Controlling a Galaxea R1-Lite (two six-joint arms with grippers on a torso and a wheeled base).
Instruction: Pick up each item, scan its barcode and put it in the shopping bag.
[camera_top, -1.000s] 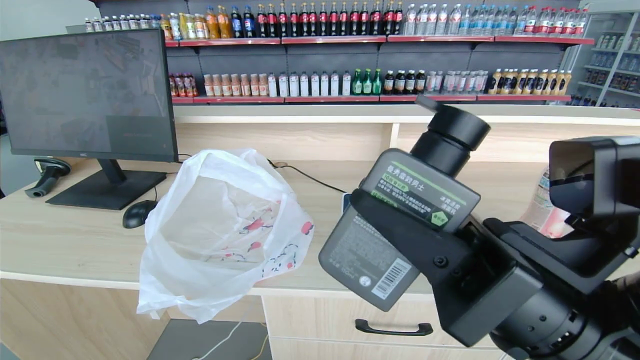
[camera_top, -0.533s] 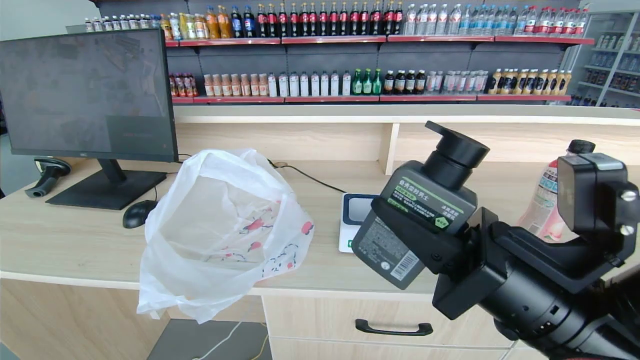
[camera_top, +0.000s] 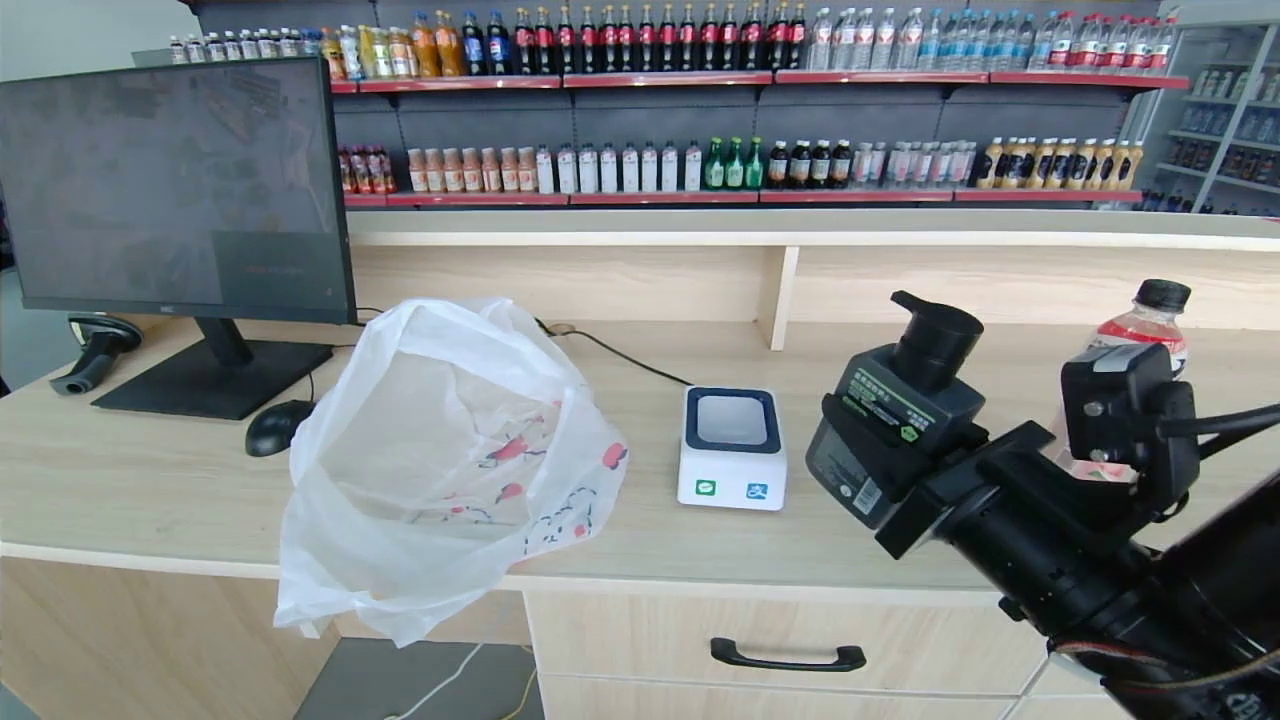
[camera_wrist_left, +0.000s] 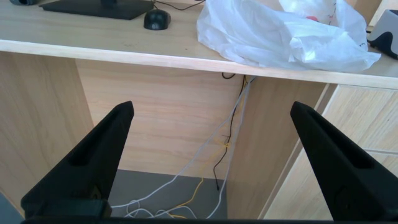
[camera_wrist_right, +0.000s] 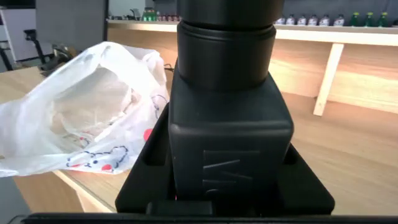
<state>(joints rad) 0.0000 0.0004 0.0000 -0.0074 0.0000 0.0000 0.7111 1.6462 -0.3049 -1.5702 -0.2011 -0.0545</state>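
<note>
Wooden surface (camera_top: 150, 480) carries an open shopping bag (camera_top: 440, 450) near a scanner (camera_top: 732, 447); right jaws clamp a dark bottle (camera_top: 872, 428), left jaws spread wide.

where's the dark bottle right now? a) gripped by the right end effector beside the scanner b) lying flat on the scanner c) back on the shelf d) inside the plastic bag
A: the right end effector grips the dark bottle, to the right of the white scanner and well apart from the plastic bag.
</note>
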